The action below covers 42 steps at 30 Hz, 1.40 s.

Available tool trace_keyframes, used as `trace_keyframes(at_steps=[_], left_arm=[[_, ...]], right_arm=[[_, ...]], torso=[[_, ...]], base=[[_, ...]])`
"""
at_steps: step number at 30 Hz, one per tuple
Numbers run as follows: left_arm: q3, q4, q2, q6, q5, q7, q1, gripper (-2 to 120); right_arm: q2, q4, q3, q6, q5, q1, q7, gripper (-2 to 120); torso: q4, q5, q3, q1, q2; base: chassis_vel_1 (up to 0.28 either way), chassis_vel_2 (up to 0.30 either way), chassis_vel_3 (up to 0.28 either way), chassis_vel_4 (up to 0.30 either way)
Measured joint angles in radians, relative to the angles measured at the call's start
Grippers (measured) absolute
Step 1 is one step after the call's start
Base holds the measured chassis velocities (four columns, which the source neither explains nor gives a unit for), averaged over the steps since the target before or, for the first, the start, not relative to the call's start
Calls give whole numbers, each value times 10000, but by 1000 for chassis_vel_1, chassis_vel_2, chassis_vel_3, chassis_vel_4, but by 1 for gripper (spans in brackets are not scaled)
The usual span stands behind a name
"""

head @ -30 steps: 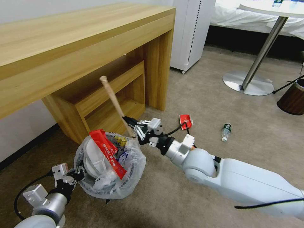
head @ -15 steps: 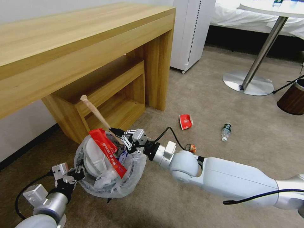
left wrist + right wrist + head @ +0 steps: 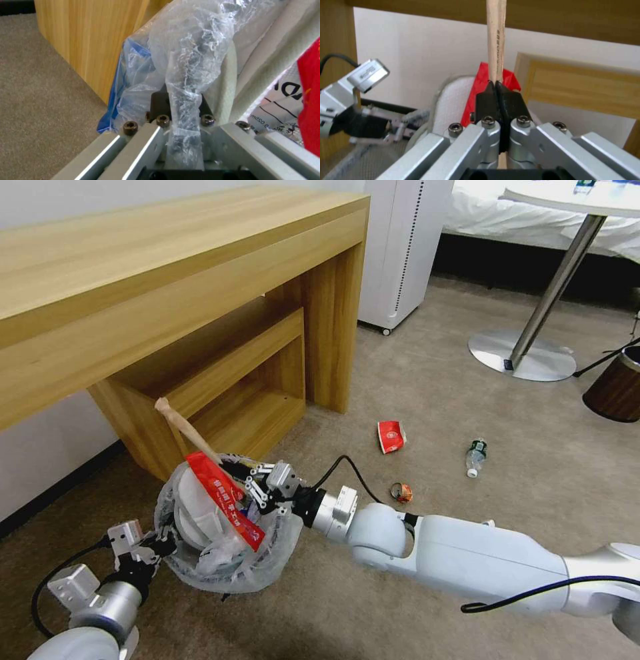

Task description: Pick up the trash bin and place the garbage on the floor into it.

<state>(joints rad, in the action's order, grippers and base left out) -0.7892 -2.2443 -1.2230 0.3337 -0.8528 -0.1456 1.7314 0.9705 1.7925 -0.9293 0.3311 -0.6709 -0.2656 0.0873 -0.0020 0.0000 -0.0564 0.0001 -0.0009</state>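
The left gripper (image 3: 157, 545) is clamped on the bag-lined rim of the bin (image 3: 220, 527), holding it tilted just off the carpet (image 3: 413, 373) in front of the desk (image 3: 167, 300). In the left wrist view its fingers (image 3: 160, 102) pinch a crinkly fold of the bag (image 3: 186, 75), which looks thin and slippery, so the grip probably needs the stiff rim under the plastic rather than film alone. The bin is already packed: a white slipper (image 3: 197, 513) and a red wrapper (image 3: 223, 500) with white print too small to read. The right gripper (image 3: 248, 488) sits over the bin mouth, jaws closed on the stick (image 3: 187, 428), which juts up toward the desk (light and rigid, easy to pinch near its lower end); writing runs along it in the right wrist view (image 3: 495, 37) but I cannot read it. Further right, a red-and-white cup (image 3: 391, 436), a small orange scrap (image 3: 401, 492) and a green-labelled bottle (image 3: 475, 457) lie on the carpet, well apart from the bin.
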Motion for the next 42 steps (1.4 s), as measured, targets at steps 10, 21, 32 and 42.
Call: trace_keyframes(at_steps=[10, 21, 32, 42], left_arm=[[-26, 32, 48, -13, -65, -16, -98, 0], [32, 37, -13, -29, 9, -15, -33, 0], [73, -33, -85, -36, 123, -7, 32, 0], [48, -118, -74, -47, 178, 28, 159, 0]], right_arm=[[-282, -192, -226, 155, 376, -273, -220, 0], [-685, -339, -6, 345, 861, -963, -400, 0], [-1039, -113, 87, 324, 1006, -1285, -441, 6], [-1119, 62, 248, 348, 1003, -1358, -444, 41]], torso=[[0, -1, 0, 0, 0], [0, 0, 0, 0, 0], [0, 0, 0, 0, 0], [-1, 0, 0, 0, 0]], base=[[0, 0, 0, 0], [0, 0, 0, 0], [0, 0, 0, 0], [0, 0, 0, 0]])
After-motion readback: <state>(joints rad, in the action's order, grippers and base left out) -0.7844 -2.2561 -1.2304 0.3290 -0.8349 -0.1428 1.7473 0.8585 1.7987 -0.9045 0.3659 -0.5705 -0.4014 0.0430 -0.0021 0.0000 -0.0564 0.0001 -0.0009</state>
